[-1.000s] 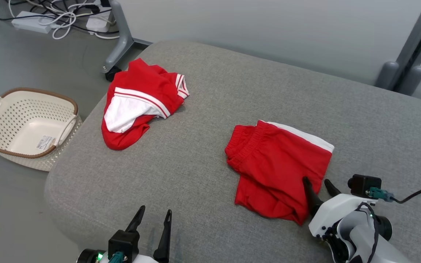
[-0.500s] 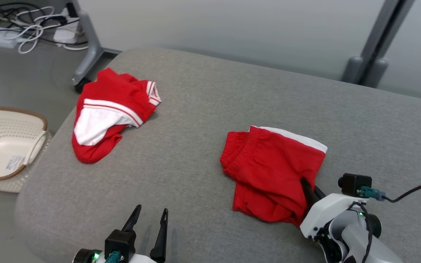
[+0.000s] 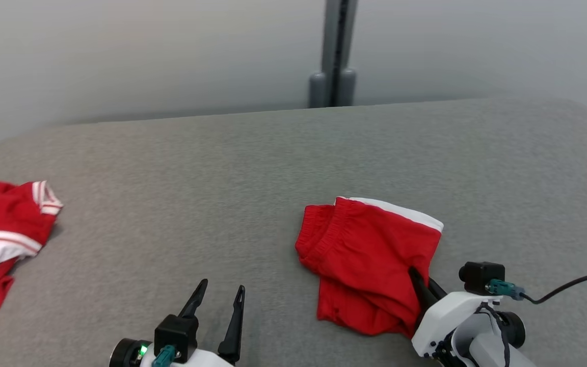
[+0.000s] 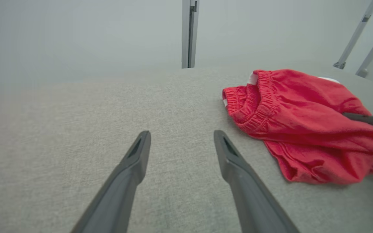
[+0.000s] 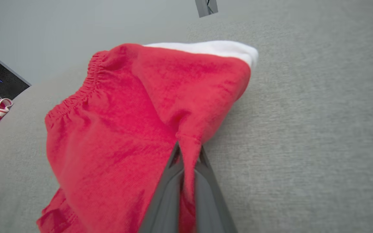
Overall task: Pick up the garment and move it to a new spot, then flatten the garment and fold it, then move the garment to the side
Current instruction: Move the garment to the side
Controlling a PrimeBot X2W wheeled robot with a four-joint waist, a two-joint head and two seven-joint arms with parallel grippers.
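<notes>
Right fingers (image 5: 165,200) closed since earlier, pinching red shorts (image 3: 370,255) edge; left fingers (image 4: 131,168) spread over cushion (image 3: 196,178).

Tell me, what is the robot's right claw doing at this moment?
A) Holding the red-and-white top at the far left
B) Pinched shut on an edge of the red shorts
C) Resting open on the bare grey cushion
B: the right gripper has its two fingers closed with a fold of the red shorts squeezed between them.

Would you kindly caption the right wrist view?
Right gripper pinching a fold of red shorts on a grey cushion.
</notes>
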